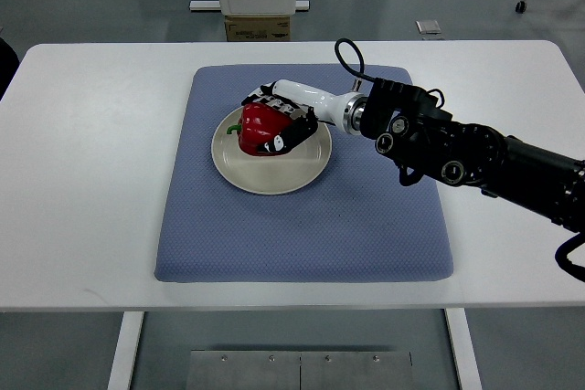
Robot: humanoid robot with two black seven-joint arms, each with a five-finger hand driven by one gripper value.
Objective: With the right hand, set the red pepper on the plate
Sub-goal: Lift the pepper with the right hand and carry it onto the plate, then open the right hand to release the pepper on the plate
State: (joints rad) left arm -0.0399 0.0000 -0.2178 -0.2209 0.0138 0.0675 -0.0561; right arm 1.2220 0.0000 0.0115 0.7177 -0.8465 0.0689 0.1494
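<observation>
The robot's right hand (285,116) clutches the glossy red bell pepper (260,128) over the round cream plate's (271,177) far-left part, so letting go would leave it on the plate.

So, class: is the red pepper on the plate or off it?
On it: the red pepper sits over the plate, with the right hand wrapped around it.

right hand (279,116): white shell, black finger segments
wrist (350,113): silver metal ring
forearm (475,157): black, blocky housings, round silver screw caps
cable (350,59): black loop above the wrist
</observation>
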